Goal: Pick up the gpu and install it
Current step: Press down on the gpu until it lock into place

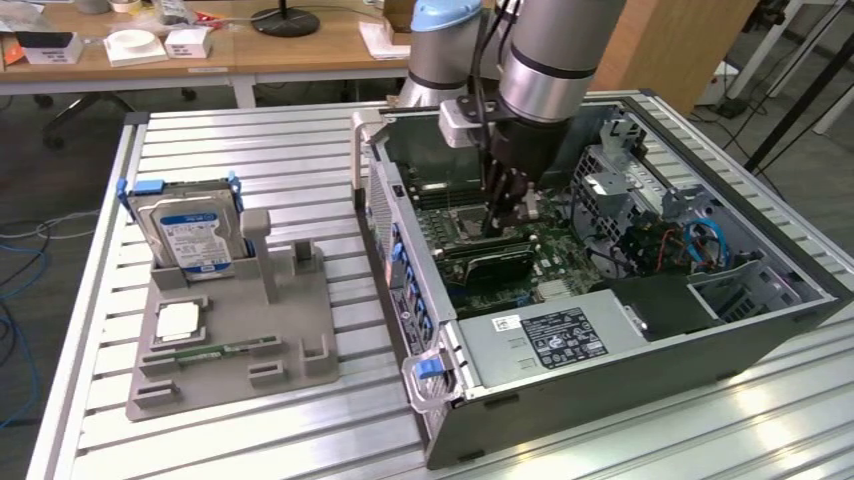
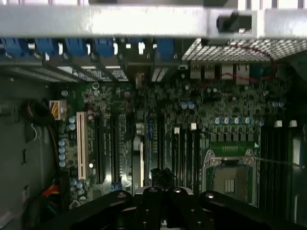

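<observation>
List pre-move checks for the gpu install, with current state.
1. Pincer inside the open case, over the motherboard: ok.
2. gpu directly under the pincer, at the board: ok.
3. gpu fully seated in its slot: cannot tell.
4. Pincer's hold on the gpu: cannot tell.
5. Blue cables apart from the pincer: ok.
6. Hard drive upright in its holder, outside the case: ok.

Wooden desks (image 1: pixel 200 55), seemingly grey floor (image 1: pixel 54 170).
</observation>
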Action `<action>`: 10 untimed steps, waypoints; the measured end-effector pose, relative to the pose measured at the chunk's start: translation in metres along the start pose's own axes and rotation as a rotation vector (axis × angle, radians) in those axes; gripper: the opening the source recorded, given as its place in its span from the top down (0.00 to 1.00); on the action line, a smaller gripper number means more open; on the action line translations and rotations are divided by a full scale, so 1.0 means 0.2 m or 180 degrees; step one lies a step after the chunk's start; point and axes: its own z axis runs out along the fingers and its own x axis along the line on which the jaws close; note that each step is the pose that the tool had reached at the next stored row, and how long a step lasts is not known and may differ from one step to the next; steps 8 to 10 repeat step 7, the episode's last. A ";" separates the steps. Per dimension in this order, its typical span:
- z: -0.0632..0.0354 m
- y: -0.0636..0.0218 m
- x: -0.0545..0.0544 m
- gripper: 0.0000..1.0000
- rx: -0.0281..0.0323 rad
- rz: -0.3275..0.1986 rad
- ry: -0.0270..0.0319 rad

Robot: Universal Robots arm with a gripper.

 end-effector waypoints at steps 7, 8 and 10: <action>0.002 -0.005 0.00 0.87 0.0000 0.0000 0.0000; 0.002 -0.005 0.00 0.87 0.0000 0.0000 0.0000; 0.002 -0.005 0.00 0.87 0.0000 0.0000 0.0000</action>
